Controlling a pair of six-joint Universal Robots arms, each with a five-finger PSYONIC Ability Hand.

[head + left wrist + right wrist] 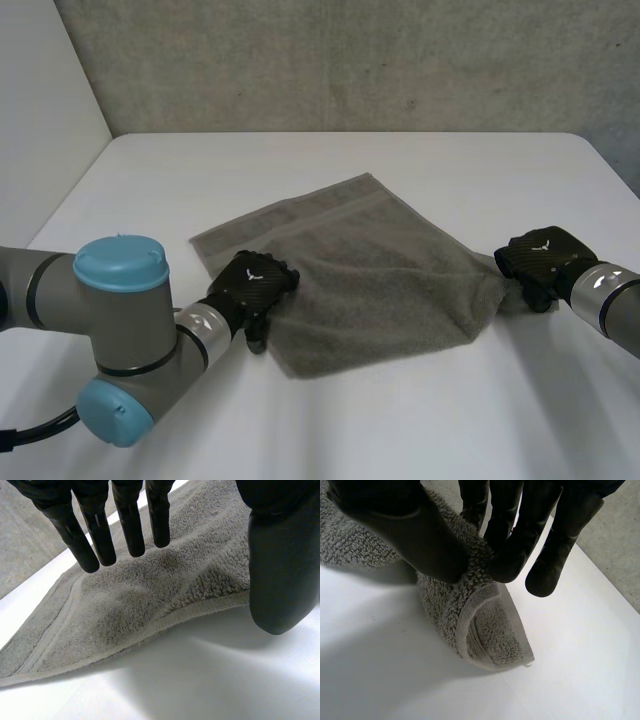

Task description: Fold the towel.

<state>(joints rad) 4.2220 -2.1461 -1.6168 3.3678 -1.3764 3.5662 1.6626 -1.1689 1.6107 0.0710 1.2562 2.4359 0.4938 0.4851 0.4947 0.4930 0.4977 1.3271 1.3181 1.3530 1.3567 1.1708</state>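
Pinching towel (pixel 375 275) corner, right hand (pixel 540 262); left hand (pixel 252 284) straight-fingered over edge.

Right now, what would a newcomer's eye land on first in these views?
A grey towel lies spread, slightly rumpled, in the middle of the white table. The right hand pinches its right corner between thumb and fingers, with the corner curling beneath. The left hand is at the towel's near-left edge, fingers straight over the cloth, thumb beside the hem.
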